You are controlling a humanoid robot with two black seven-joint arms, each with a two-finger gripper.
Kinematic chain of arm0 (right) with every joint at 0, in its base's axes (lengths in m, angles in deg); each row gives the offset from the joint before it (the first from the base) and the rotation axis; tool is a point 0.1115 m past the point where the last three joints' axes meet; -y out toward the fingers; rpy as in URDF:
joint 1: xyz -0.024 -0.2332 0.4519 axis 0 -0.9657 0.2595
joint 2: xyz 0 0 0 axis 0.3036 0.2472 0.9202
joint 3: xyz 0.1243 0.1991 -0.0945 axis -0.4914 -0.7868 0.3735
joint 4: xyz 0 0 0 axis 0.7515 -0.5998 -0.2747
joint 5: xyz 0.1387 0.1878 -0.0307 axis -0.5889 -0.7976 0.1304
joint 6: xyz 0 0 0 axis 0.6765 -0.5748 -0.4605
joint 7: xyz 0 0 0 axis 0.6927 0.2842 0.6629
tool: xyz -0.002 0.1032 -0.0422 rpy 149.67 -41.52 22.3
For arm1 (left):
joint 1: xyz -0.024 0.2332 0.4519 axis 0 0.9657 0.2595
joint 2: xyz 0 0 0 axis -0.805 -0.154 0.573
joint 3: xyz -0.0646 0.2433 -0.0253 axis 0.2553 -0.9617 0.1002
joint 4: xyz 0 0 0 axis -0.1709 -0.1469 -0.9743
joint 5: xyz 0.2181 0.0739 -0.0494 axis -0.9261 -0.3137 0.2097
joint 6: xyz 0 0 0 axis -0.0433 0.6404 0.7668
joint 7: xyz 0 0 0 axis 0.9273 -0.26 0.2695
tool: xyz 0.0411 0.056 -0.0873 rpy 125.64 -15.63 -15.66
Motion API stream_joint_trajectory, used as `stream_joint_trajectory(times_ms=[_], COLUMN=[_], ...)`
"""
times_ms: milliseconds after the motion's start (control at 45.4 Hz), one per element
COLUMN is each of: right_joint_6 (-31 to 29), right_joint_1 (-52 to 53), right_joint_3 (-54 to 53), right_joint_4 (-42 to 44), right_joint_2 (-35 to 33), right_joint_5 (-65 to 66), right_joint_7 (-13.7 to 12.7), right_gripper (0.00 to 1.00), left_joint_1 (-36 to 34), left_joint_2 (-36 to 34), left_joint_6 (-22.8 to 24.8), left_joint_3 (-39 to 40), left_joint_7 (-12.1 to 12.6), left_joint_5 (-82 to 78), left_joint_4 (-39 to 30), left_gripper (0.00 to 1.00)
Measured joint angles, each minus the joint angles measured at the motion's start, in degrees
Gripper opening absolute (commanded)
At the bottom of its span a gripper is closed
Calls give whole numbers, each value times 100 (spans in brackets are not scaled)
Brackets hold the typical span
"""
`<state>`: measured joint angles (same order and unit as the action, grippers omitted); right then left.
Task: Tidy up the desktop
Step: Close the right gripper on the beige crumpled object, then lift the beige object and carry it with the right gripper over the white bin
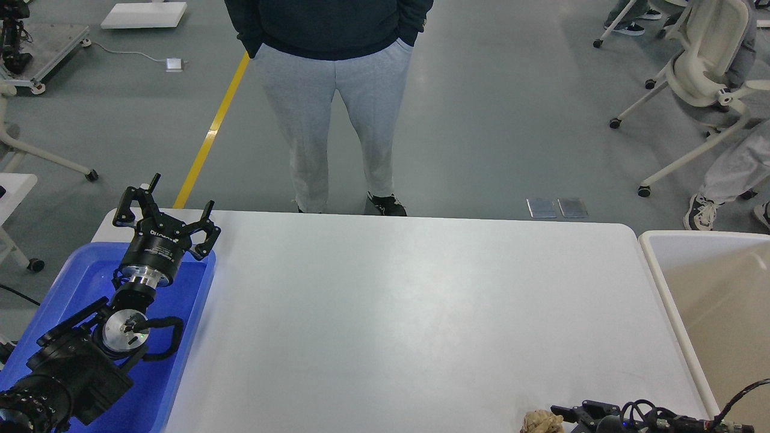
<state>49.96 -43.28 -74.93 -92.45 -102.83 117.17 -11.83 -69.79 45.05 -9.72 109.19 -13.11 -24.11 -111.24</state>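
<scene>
The desktop (pixel 409 300) is a wide white tabletop with rounded corners. A small crumpled beige wad (pixel 541 422) lies at its near edge, at the bottom right of the head view. My right gripper (pixel 571 414) shows just above the bottom edge, right beside the wad. Its fingers are dark and mostly cut off, so I cannot tell whether it is open or holds the wad. My left gripper (pixel 171 207) is open and empty, held above the far end of the blue tray (pixel 192 313).
A beige-white bin (pixel 710 288) stands against the table's right side. A person in grey trousers (pixel 337 120) stands just behind the far edge. Office chairs (pixel 704 66) are at the back right.
</scene>
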Motion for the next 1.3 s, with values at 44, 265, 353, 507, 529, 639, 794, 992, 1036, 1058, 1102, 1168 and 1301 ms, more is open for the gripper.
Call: stream_joint_trajectory(times_ms=[44,265,353,507,529,639,794,992,1036,1058,1102,1168,1301], right_joint_6=[29,121,133,134,125,45,-291,-1267,-1561,-1662,-1953,-2375,-3162], right_joint_1=[-3,-1,14,127,151,279,694,1720,2002,2113,2385,2749,3346], right_joint_3=[28,225,263,304,309,313,315,262,257,248,232,186,-12], right_joint_4=[23,96,105,52,26,-89,-370,-898,-1010,-1045,-1125,-1210,-1314], right_joint_2=[14,38,35,-20,-35,-121,-383,-965,-1107,-1160,-1277,-1436,-1690], right_joint_5=[-16,-79,-143,-411,-474,-707,-1262,-2211,-2404,-2465,-2631,-2857,-3294], right_joint_7=[2,83,116,194,205,231,239,255,261,262,268,281,310], right_gripper=[0,0,0,0,0,0,0,0,0,0,0,0,0], left_joint_1=[0,0,0,0,0,0,-1,-2,-2,-2,-2,-2,-2], left_joint_2=[0,0,0,-2,-2,-2,0,2,2,2,2,2,1], left_joint_6=[0,0,0,0,0,0,0,0,0,0,0,0,0], left_joint_3=[0,0,0,0,0,1,1,1,1,1,1,1,1], left_joint_7=[0,0,0,0,0,0,0,0,0,0,0,0,0], left_joint_5=[0,0,0,0,0,0,0,0,0,0,1,0,0], left_joint_4=[0,0,0,0,0,0,1,0,0,0,0,0,0], left_gripper=[100,100,100,100,100,100,100,100,100,100,100,100,100])
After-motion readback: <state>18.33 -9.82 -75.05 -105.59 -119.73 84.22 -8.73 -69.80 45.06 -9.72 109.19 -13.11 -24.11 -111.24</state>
